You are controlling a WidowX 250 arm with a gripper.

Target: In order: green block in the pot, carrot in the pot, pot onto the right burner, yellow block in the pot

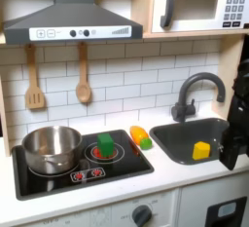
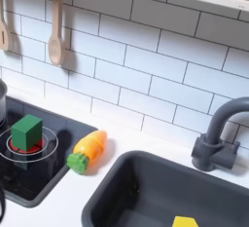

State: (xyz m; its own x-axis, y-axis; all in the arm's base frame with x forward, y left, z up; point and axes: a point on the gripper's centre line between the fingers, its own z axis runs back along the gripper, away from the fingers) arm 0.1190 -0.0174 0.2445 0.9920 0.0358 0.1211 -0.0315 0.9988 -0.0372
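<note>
The green block (image 1: 104, 143) sits on the right burner (image 1: 104, 153). The gripper (image 1: 236, 124) waits far off; it is open. Grab the block from above, then drop it into the pot (image 1: 53, 146).

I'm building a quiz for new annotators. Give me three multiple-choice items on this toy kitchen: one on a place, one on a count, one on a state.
1. Where is the green block?
A. in the sink
B. on a burner
C. in the pot

2. How many wooden utensils hang on the wall?
A. one
B. two
C. four

3. What does the pot hold?
A. nothing visible
B. the carrot
C. the yellow block

Answers:
1 B, it stands on the red rings of the right burner.
2 B, a spatula and a spoon.
3 A, its visible inside is bare; the carrot lies on the counter, the yellow block in the sink.
</note>
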